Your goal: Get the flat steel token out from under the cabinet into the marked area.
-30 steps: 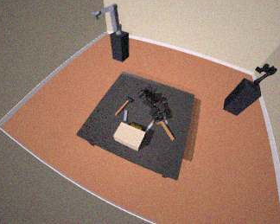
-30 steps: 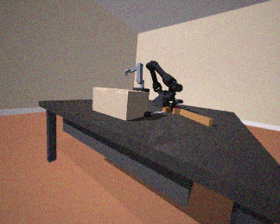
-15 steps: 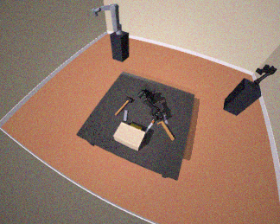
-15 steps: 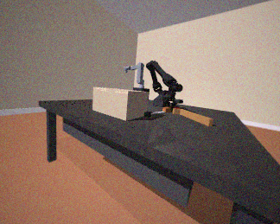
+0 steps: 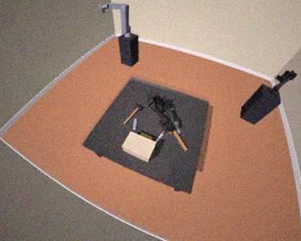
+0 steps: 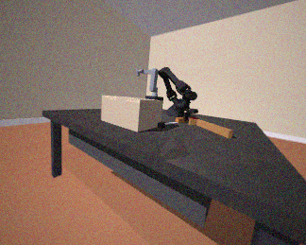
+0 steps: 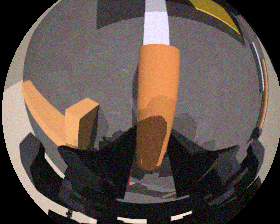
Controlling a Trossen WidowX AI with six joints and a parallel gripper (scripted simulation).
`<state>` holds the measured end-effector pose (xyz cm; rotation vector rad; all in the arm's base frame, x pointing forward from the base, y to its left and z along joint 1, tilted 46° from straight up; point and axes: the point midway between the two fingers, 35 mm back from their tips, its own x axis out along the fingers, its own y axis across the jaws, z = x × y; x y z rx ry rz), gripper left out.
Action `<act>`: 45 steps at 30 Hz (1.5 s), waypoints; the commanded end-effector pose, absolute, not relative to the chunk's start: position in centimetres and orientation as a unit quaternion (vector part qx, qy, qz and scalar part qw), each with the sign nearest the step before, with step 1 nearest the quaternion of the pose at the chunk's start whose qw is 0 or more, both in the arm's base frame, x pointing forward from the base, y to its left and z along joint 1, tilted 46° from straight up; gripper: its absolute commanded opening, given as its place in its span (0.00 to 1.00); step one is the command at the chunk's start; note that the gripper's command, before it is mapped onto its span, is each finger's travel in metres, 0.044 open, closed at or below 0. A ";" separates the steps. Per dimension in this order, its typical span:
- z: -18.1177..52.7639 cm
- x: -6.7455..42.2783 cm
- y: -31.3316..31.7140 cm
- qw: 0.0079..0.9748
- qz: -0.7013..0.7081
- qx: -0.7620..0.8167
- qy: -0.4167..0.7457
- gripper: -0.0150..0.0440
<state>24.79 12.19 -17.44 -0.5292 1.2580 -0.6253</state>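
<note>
My gripper (image 7: 151, 129) (image 5: 166, 129) is shut on the orange handle of a tool (image 7: 159, 80), low over the table. Its pale metal blade (image 7: 156, 30) (image 5: 160, 136) points away from my fingers toward the cabinet. The cabinet (image 5: 139, 146) (image 6: 122, 113) is a cream box on the dark table. A yellow patch (image 7: 218, 13) (image 5: 146, 135) shows beside the cabinet, on the arm's side; I cannot tell whether it is the marked area. I cannot make out the steel token or the vent slots in any view.
An angular orange piece (image 7: 82, 120) (image 5: 180, 141) (image 6: 216, 128) lies beside the held tool. An orange-handled tool with a dark head (image 5: 131, 115) lies on the table's other side. A grey strip (image 5: 135, 124) is near the cabinet. A red sliver (image 7: 129, 180) shows near my fingers.
</note>
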 end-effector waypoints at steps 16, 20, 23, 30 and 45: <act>-16.5 28.4 12.3 0.734 -0.288 -0.236 0.568 0.25; -16.4 29.0 12.3 0.734 -0.288 -0.236 0.568 0.25; -16.3 29.4 12.3 0.734 -0.288 -0.236 0.568 0.25; -16.0 30.5 12.3 0.734 -0.288 -0.236 0.568 0.25; -15.4 32.6 12.3 0.735 -0.288 -0.236 0.567 0.25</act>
